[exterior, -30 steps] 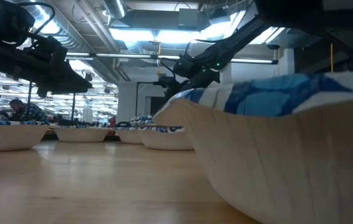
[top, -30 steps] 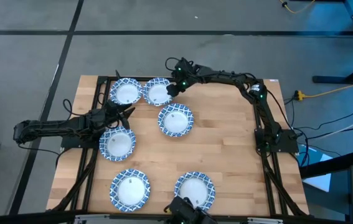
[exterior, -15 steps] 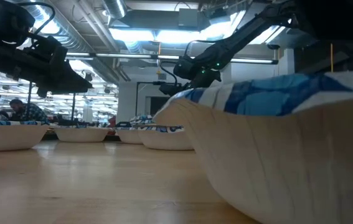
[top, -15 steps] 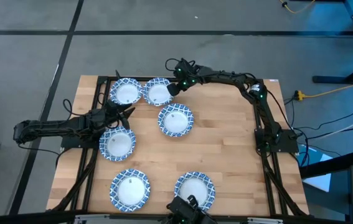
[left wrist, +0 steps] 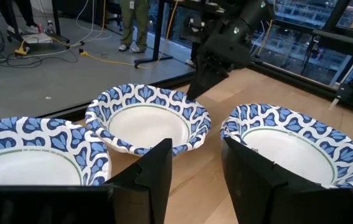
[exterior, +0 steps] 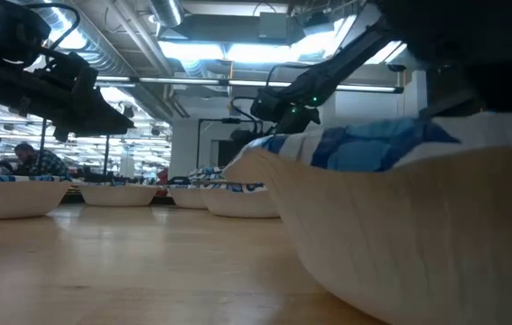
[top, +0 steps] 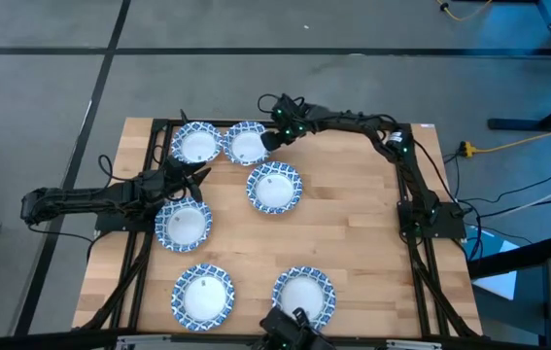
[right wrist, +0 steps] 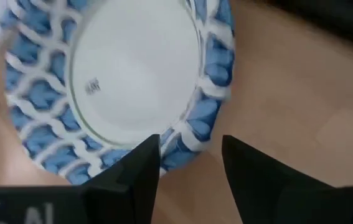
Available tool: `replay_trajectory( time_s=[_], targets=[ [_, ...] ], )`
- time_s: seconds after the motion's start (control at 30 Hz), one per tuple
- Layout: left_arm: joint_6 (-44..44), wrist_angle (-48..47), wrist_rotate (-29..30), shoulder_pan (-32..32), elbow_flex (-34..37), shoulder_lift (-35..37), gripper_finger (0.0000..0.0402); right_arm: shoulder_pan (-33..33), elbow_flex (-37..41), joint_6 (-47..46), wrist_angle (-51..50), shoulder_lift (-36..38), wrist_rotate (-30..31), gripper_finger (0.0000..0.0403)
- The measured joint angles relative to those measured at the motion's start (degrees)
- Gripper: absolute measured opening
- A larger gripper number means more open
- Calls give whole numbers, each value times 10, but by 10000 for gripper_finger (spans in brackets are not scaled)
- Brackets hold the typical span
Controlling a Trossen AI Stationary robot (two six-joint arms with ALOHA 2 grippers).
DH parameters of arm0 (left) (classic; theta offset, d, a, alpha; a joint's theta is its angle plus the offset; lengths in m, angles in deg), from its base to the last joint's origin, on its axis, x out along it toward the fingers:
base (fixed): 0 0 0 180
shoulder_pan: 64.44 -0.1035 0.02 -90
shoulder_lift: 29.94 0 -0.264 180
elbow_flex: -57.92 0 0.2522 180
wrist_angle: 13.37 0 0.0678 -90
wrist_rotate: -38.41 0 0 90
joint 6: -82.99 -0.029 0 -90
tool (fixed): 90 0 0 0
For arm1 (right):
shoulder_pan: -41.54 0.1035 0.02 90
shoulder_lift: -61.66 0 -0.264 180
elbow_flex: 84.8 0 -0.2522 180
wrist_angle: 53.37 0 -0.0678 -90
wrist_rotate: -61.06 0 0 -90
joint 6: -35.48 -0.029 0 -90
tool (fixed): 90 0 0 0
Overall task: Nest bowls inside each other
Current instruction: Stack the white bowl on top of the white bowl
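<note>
Six patterned bowls [top: 274,188] lie separate across the table [top: 362,233]; none nested. Right gripper [top: 267,141], upper centre, has edged down over the top bowl's [top: 246,144] rim, jaws parted, grasping nothing. Left gripper [top: 194,175] idle, parted, centre left.

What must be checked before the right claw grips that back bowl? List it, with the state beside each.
1. Right claw at the back bowl's rim: ok.
2. Its jaws open, rim in the gap: ok.
3. Fingers touching the rim: cannot tell.
4. Neighbouring bowl clear of it: not ok, rims look touching.
5. Left claw open, empty, off to the side: ok.
</note>
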Motion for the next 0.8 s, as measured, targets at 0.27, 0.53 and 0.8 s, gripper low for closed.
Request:
replay_trajectory(
  time_s=[0.27,0.53,0.8],
  targets=[
    [-1,0,0,0,0,0,133,1,0,-2,9,-12,-10,173],
    [-2,0,0,0,0,0,133,1,0,7,10,-13,-7,111],
    [-2,0,0,0,0,0,133,-4,-22,49,9,-10,-20,11]
  ],
)
